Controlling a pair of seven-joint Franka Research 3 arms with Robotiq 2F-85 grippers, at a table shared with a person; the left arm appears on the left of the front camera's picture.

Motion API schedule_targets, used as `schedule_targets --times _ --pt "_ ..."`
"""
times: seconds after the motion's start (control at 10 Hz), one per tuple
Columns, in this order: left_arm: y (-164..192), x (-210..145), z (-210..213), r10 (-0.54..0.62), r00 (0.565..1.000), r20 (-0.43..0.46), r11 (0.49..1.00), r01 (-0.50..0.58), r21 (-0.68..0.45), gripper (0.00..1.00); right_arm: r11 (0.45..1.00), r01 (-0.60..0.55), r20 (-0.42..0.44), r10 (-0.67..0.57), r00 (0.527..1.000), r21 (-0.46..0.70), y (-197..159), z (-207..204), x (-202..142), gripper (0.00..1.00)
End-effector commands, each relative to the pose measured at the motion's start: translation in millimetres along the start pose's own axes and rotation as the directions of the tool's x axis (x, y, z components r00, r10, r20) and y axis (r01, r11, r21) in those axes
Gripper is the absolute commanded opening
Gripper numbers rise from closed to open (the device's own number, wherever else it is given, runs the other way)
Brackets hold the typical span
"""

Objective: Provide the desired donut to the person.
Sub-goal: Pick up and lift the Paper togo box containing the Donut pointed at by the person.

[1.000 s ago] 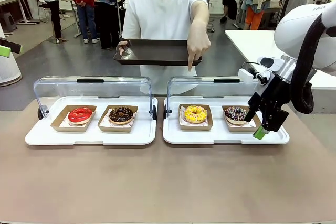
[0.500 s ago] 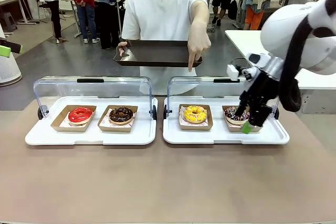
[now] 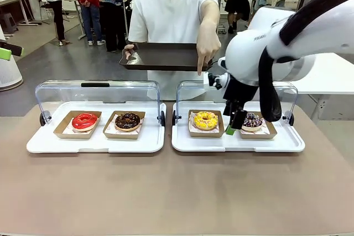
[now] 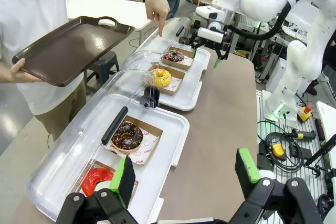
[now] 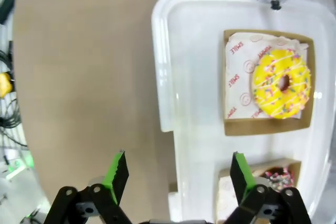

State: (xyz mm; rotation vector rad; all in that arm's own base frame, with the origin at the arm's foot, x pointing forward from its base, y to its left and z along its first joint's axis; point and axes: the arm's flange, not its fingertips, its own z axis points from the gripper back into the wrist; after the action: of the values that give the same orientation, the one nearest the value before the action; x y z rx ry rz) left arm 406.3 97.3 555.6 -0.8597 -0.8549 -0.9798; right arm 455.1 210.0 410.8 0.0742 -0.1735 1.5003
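Left pincer (image 4: pixel 185 176) is hanging released, its green pads wide apart and holding nothing, well to the left of the yellow-iced, sprinkled ring donut (image 3: pixel 205 119) (the one I am taking as the wanted one). Also to the left of that yellow donut, a glossy red ring donut (image 3: pixel 84 120) and a dark chocolate ring donut (image 3: pixel 128 120) are sitting in brown card boats on a white plastic tray with a raised clear lid (image 3: pixel 94 145).

The yellow donut itself is lying untouched in its own card boat, on a second white lidded tray (image 3: pixel 238 146). Beyond it, the person in the white short-sleeved shirt (image 3: pixel 174 9) is holding out a dark rectangular serving tray (image 3: pixel 163 54) and aiming a pointing hand (image 3: pixel 207 42) straight down, towards the yellow donut as far as I can judge.

Just to the right of the yellow donut, the right pincer (image 3: pixel 235 122) is hovering over the gap between it and a chocolate donut with coloured sprinkles (image 3: pixel 252 120), jaws spread fully and gripping nothing.

So the choice is being signalled and the pincer is standing close by. The grasp, the lift and the hand-over onto the dark serving tray are all yet to be done.

On the robot's side of the yellow donut, a matte brown tabletop (image 3: pixel 177 192) is lying bare. Beyond it a busy hall is showing, with a grey floor, white tables and people standing about.
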Motion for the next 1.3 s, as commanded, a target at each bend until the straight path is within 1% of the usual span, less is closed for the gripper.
schedule_targets --times 0.0,0.1,0.3,0.4,1.0,1.1,1.2 --pt "-1 1 1 0.005 1.000 0.006 1.000 -0.005 -0.002 1.00 0.999 0.015 -0.057 -0.017 0.998 -0.030 -16 -18 16 1.00" --pt "-1 1 1 0.005 1.000 0.006 1.000 -0.005 -0.002 1.00 0.999 0.024 -0.066 -0.026 0.997 -0.031 -22 -25 20 1.00" --pt "-1 1 1 0.005 1.000 0.006 1.000 -0.005 -0.002 1.00 0.998 0.047 -0.061 -0.049 0.997 -0.031 -23 -28 20 1.00" --pt "-1 1 1 0.005 1.000 0.006 1.000 -0.005 -0.002 1.00 1.000 0.005 -0.048 -0.006 0.999 -0.010 -17 -28 14 1.00" --pt "-1 1 1 0.005 1.000 0.006 1.000 -0.005 -0.002 1.00 1.000 0.015 -0.046 -0.015 0.999 -0.010 -20 -28 16 1.00" --pt "-1 1 1 0.005 1.000 0.006 1.000 -0.005 -0.002 1.00 0.999 0.016 -0.035 -0.018 0.999 -0.046 -20 -30 9 1.00" --pt "-1 1 1 0.005 1.000 0.006 1.000 -0.005 -0.002 1.00 0.998 0.016 -0.035 -0.018 0.999 -0.058 -21 -33 7 1.00"
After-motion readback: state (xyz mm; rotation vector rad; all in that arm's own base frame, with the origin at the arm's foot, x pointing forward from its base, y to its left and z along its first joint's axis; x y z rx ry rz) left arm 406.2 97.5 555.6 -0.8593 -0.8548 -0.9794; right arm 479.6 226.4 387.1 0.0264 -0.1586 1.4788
